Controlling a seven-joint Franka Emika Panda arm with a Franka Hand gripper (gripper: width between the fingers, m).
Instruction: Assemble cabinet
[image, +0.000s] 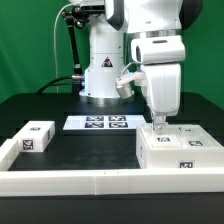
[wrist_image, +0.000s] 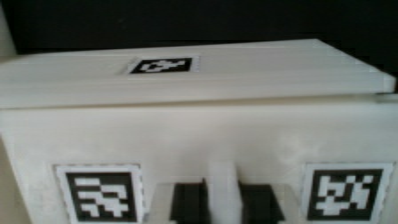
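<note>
The two-finger gripper (image: 158, 124), jaws pressed nearly together, stands at the top of the boxy white plastic cabinet (image: 182, 152), smooth-faced with square black-and-white tags (wrist_image: 160, 67).

Black table (image: 90, 152), cabinet (image: 185, 150), small block (image: 33, 138), marker board (image: 103, 123)

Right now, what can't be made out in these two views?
- Exterior view: what the jaws touch on the white boxy plastic cabinet, too small.
- Exterior view: its inside, hidden by its own walls.
- Wrist view: black-and-white tags blurred; cabinet front cut off by picture edge.
</note>
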